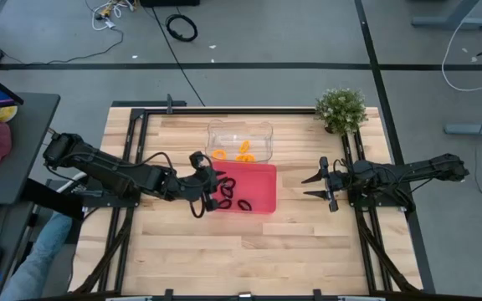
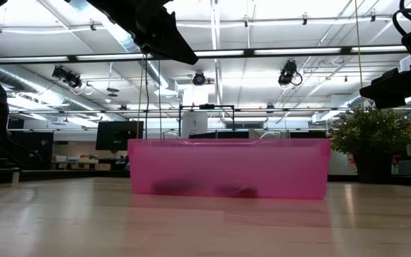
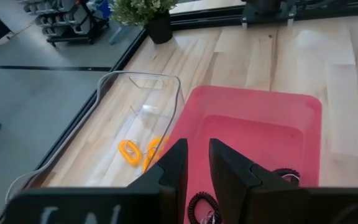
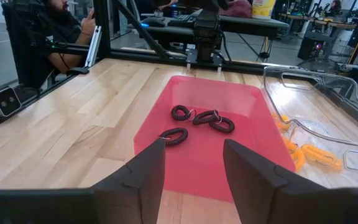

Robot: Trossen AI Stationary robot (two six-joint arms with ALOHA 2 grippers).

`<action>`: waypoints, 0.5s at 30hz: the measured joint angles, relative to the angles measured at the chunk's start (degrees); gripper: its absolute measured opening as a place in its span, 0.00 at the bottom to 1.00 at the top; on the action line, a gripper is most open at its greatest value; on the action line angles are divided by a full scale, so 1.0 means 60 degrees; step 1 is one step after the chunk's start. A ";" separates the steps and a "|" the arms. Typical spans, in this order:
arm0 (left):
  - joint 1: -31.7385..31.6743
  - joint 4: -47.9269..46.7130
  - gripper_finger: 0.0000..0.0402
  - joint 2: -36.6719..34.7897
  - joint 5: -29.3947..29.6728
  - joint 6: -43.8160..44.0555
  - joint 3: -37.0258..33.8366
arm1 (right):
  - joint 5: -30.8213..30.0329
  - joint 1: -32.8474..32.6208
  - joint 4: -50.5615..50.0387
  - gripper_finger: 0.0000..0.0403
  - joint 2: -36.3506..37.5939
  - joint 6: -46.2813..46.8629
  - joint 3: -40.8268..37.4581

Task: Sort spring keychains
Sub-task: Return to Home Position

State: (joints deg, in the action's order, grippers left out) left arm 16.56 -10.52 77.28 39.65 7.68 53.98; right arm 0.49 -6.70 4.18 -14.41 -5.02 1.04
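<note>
Hovering well above one end of the pink tray (image 1: 262, 176), the left fingers (image 1: 217, 188) are parted by only a narrow slit and carry nothing. The black spring keychains (image 4: 201, 118) lie loose on the tray floor. One coil sits almost directly beneath those fingertips and the others lie off to their right. The orange spring keychains (image 3: 129, 150) rest in the clear bin (image 1: 241, 130), which touches the tray and sits ahead of the left fingers and off to one side. No keychain shows on the bare desk (image 1: 182, 242), so the sorting looks finished.

Facing them from the opposite end of the tray, the right fingers (image 1: 315, 187) are partly open and empty, pulled back off the tray's edge.

What remains appears to be the retreat of the left arm, the nearer of the two to the coils. The black coils lie below and to the right of its tips, with the tray wall beside them. Backing straight away along the fingers' own axis, with a little lift, should therefore clear both. A sideways swing would risk clipping the tray wall or the clear bin.
</note>
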 joint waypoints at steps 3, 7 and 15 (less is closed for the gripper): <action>0.0000 0.0000 0.17 0.0000 0.0030 0.0000 0.0000 | 0.0000 0.0003 0.0000 0.41 0.0000 0.0000 0.0000; 0.0000 -0.0002 0.17 0.0000 0.0030 0.0022 0.0000 | -0.0001 0.0001 -0.0001 0.41 0.0000 -0.0002 0.0000; 0.0000 -0.0004 0.17 0.0000 0.0027 0.0096 0.0000 | -0.0002 0.0000 0.0000 0.41 0.0000 0.0000 0.0000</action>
State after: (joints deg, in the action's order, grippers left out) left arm 16.56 -10.55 77.28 39.81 8.26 53.98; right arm 0.48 -6.70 4.19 -14.41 -5.02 1.04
